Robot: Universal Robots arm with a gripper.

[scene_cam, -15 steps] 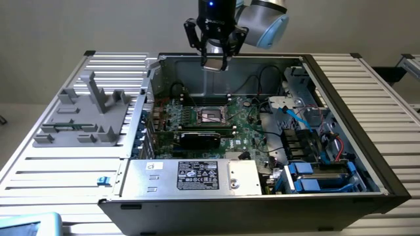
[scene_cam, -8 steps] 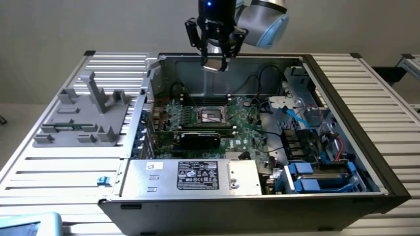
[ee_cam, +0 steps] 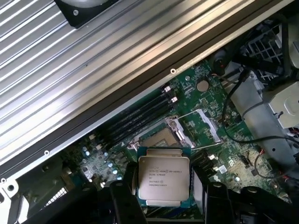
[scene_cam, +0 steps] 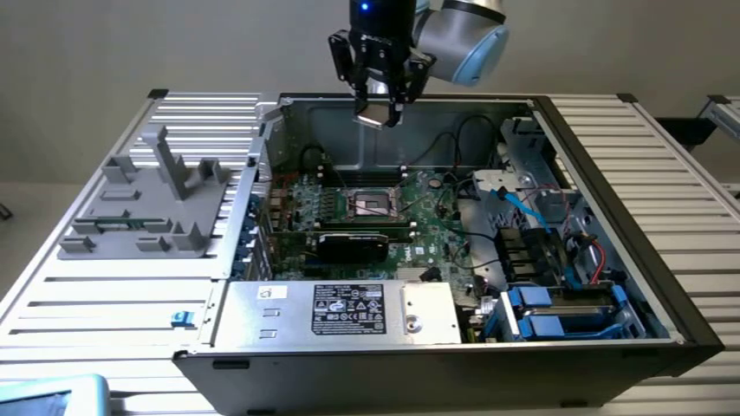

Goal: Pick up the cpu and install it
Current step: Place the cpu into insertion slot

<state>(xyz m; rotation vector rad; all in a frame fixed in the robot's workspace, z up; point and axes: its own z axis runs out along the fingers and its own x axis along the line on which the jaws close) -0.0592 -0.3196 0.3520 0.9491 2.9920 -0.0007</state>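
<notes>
The cpu (ee_cam: 163, 179), a flat square chip with a silver top and printed lettering, sits clamped between my gripper's (ee_cam: 163, 196) black fingers (ee_cam: 125, 200). In the exterior view my gripper (scene_cam: 379, 111) hangs high over the back of the open computer case (scene_cam: 613, 173), with the cpu (scene_cam: 373, 118) showing as a pale square at its tips. The silver socket frame (scene_cam: 373, 201) lies on the green motherboard, well below and a little in front of the gripper. The wrist view shows the same socket frame (ee_cam: 187, 130) with its metal bracket flipped open, just past the held chip.
A grey plastic fixture (scene_cam: 151, 204) with upright posts stands on the slatted table at the exterior view's left. Inside the case are a power supply (scene_cam: 335, 308), black cables (scene_cam: 463, 139), memory slots (ee_cam: 140, 112) and blue drive bays (scene_cam: 555, 312). A blue object (scene_cam: 47, 394) sits at the near left corner.
</notes>
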